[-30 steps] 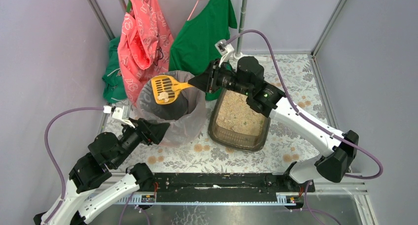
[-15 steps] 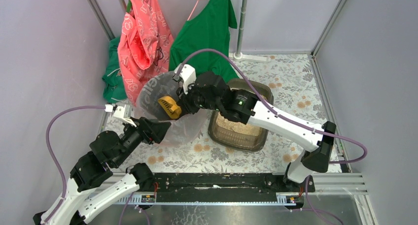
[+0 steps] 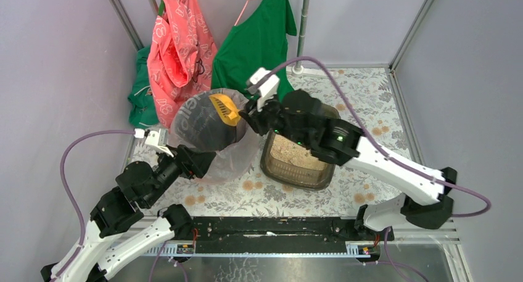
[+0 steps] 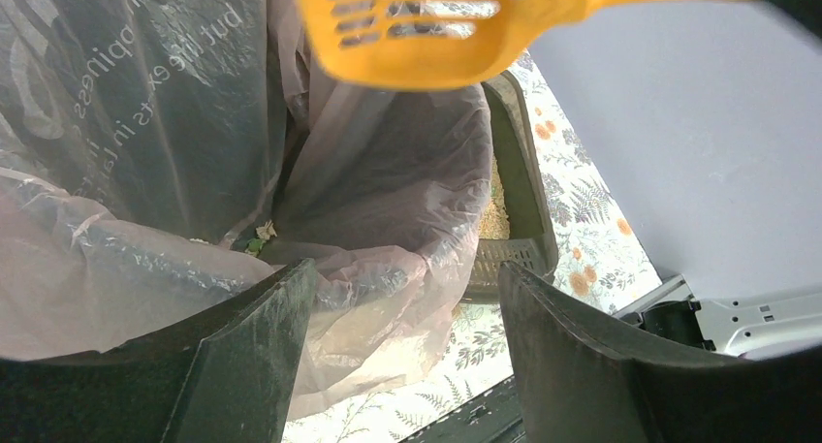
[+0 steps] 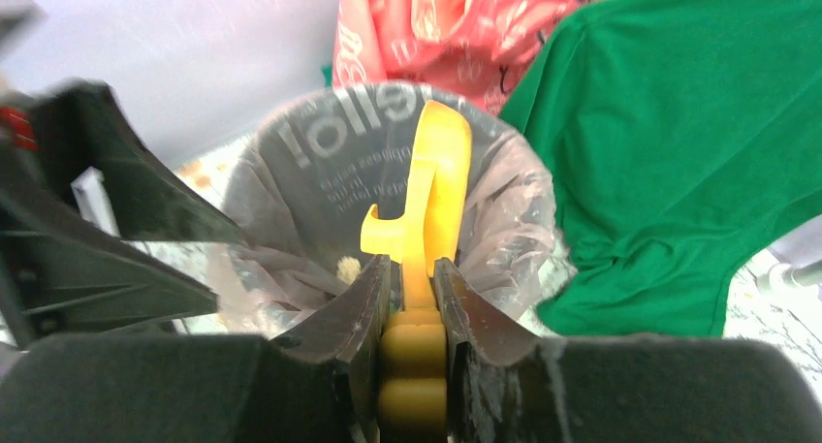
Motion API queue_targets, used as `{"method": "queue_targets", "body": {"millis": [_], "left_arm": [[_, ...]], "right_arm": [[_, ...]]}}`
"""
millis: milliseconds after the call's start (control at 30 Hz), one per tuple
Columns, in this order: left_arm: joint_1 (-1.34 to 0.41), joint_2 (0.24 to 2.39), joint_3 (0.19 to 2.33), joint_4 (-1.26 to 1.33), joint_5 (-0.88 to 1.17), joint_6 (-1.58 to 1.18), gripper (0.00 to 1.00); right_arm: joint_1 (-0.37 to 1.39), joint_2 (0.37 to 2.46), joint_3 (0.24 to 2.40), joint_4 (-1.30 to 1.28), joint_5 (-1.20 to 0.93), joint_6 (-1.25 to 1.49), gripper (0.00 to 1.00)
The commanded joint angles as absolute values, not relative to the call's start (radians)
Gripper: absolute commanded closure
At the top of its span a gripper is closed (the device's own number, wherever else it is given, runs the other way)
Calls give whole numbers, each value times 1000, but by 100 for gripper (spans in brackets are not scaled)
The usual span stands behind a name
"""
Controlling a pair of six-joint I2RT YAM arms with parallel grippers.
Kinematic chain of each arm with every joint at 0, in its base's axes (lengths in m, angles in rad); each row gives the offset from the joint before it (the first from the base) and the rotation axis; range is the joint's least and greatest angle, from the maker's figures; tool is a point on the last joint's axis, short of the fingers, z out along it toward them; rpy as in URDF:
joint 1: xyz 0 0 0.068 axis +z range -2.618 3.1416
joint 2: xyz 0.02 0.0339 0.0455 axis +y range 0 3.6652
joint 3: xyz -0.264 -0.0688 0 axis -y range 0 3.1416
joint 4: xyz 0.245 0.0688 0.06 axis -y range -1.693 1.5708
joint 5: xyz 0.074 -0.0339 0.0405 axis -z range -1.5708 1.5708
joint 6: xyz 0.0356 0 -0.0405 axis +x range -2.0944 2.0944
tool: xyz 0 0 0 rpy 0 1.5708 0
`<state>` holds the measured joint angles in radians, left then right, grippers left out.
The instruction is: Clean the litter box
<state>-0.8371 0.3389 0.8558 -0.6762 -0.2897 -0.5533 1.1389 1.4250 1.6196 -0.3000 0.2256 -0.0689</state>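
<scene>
The litter box (image 3: 298, 171) is a dark tray of beige litter on the floral cloth, right of the round bin (image 3: 200, 129) with a clear bag liner. My right gripper (image 3: 247, 116) is shut on the handle of the yellow slotted scoop (image 3: 224, 108), which is held on edge over the bin's far right rim. The right wrist view shows the scoop (image 5: 438, 186) above the bin (image 5: 330, 162). My left gripper (image 3: 199, 161) is open at the bin's near rim. In the left wrist view the liner (image 4: 194, 123) lies between its fingers (image 4: 262, 356), with the scoop (image 4: 417, 36) overhead and the litter box (image 4: 523, 172) beyond.
A pink garment (image 3: 179, 47) and a green shirt (image 3: 256, 38) hang at the back, just behind the bin. A metal pole (image 3: 302, 29) stands behind the litter box. Grey walls close in left, right and back. A black rail (image 3: 271, 226) runs along the near edge.
The right gripper dipped the scoop into the bin and turned it, then lifted it back to the bin's far right rim. The left gripper stayed at the bin's near rim.
</scene>
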Motion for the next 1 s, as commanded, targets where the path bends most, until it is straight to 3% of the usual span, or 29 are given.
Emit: {"method": "queue_targets", "body": {"millis": [0,133,433,800,967], "left_arm": [[-844,357,840,-665,-267,-569,23],[-843,363,836,-655,-257,-569,24],[-844,357,828,-654,-249,-569,24],[-843,335,820,-658,-247,-570,24],[-843,330,813,-663,-247,-575,24]], "right_arm": [[1107,1289,1603,-184,187,5,100],[924,1158,1509,-141,17,215,100],[494,891,1213,-215,24,467,100],[465,929,1081,-468,308,500,100],[465,963,1054,-513,337,569,100]]}}
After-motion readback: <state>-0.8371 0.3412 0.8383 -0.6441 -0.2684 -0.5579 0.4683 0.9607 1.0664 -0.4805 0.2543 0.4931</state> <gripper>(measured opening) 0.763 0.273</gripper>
